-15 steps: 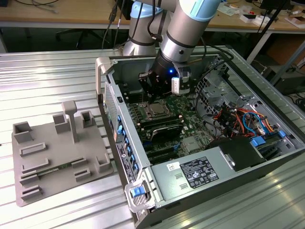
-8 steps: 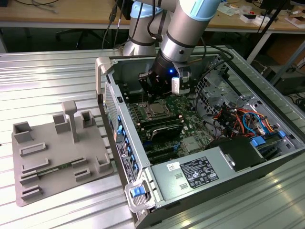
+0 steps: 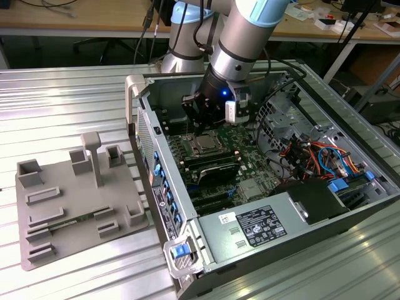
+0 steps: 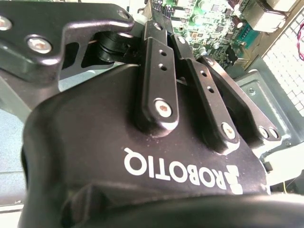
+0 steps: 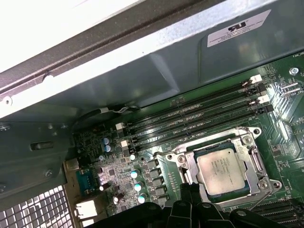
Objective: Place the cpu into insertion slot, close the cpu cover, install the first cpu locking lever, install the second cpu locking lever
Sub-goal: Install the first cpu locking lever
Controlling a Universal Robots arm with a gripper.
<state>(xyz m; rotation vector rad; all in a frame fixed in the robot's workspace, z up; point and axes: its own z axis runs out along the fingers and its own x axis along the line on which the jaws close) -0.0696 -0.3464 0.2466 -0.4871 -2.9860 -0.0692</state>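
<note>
**Arm over the open case, cpu seated in its slot**

Taking the exterior view as a clock face, a ribbed metal table (image 3: 75, 94) spans the whole scene. An open computer case (image 3: 164, 187) lies on it from the centre out toward four o'clock. Its grey power supply (image 3: 256, 225) sits at five o'clock, and a bundle of coloured cables (image 3: 315, 153) at three.

The arm (image 3: 247, 31) comes down from twelve o'clock into the case. At nine o'clock, right beside the case, a grey fixture tray (image 3: 69, 200) rests on the table with upright posts and shallow pockets.

The green board (image 3: 247, 140) fills the floor of the case. In the first wrist view, long black memory slots (image 5: 194, 118) run side by side just beside the socket, and a cluster of small capacitors (image 5: 137, 185) stands near them.

The gripper (image 3: 201, 128) hangs close above the board, just at twelve o'clock of the socket. The hand is shut, and nothing can be seen in its grasp.

The insertion slot (image 5: 259, 182) shows its silver rim. The cover (image 5: 251, 159) lies flat on it as a thin metal frame. The cpu (image 5: 222, 171) sits inside that window, its silver-grey face up and square to the frame. In the exterior view the cpu (image 3: 204, 145) lies just under the gripper, apart from it. Whether the levers are latched cannot be told.
</note>
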